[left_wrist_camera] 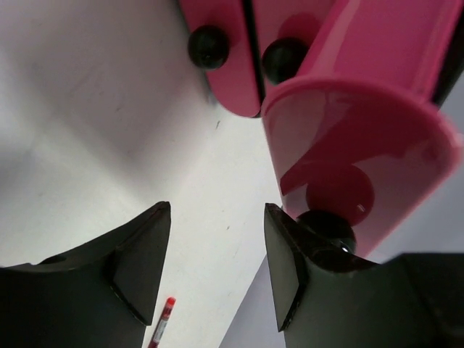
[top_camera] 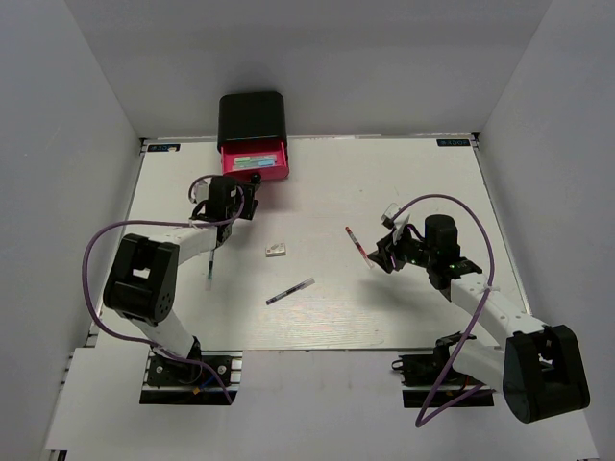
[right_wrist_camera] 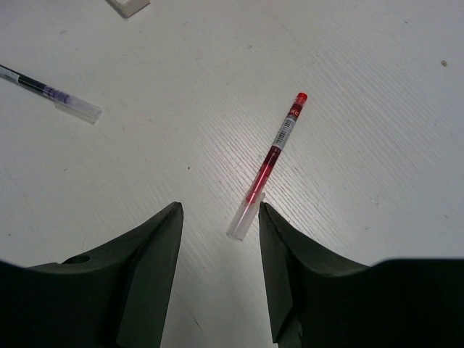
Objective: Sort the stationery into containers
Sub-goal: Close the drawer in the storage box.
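Now the job looks partly done. One pink drawer [top_camera: 256,175] sticks out of the black box [top_camera: 251,115] at the far side of the counter [top_camera: 413,182]. Some small things lie in it, too tiny to name.

The left end effector [left_wrist_camera: 216,243] is just in front of that drawer. Its jaws are wide with nothing in them, and one side is right by the drawer's shiny black round knob [left_wrist_camera: 328,228].

The right end effector [right_wrist_camera: 220,239] hangs over a red pen [right_wrist_camera: 274,156], jaws apart, holding nothing. In the wrist view the pen's see-through end sits between the two tips.

I think pushing the drawer shut is the step in hand. Next the left jaws need to push it in. The pen is thin, smooth and round and could roll away.

A dark-and-white pen [top_camera: 290,291] and a small, white, blocky eraser [top_camera: 277,251] lie on the flat white counter, waiting.
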Controlling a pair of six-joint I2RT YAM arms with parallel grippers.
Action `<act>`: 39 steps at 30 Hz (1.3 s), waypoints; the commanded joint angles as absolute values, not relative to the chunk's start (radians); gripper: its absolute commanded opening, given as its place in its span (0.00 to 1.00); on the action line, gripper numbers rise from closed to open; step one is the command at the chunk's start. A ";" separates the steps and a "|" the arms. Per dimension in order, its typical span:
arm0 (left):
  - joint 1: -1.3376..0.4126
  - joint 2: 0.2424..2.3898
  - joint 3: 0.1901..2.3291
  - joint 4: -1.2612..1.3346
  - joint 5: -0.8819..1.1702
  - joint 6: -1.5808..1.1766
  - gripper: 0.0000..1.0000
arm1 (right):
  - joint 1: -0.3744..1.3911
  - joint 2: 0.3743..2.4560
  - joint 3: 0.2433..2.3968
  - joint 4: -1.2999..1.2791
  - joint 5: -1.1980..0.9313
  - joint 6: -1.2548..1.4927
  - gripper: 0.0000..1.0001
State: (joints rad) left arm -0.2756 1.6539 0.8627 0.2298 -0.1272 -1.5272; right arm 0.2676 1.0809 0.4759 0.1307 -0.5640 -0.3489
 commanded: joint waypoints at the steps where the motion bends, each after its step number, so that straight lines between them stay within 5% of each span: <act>1: -0.265 1.661 0.945 0.252 -0.167 -1.516 0.63 | 0.259 1.083 0.469 0.163 -0.569 -0.360 0.52; 35: -0.229 1.905 1.353 -0.034 -0.235 -1.506 0.67 | 0.244 1.060 0.466 0.135 -0.568 -0.379 0.52; 39: -0.229 1.896 1.318 -0.020 -0.224 -1.496 0.45 | 0.241 1.060 0.466 0.133 -0.568 -0.377 0.52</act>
State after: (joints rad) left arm -0.2481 1.9060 1.3235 -0.0048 -0.1997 -1.5116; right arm 0.2481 1.0813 0.4759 0.1291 -0.5640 -0.3706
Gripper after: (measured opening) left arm 0.494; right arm 0.522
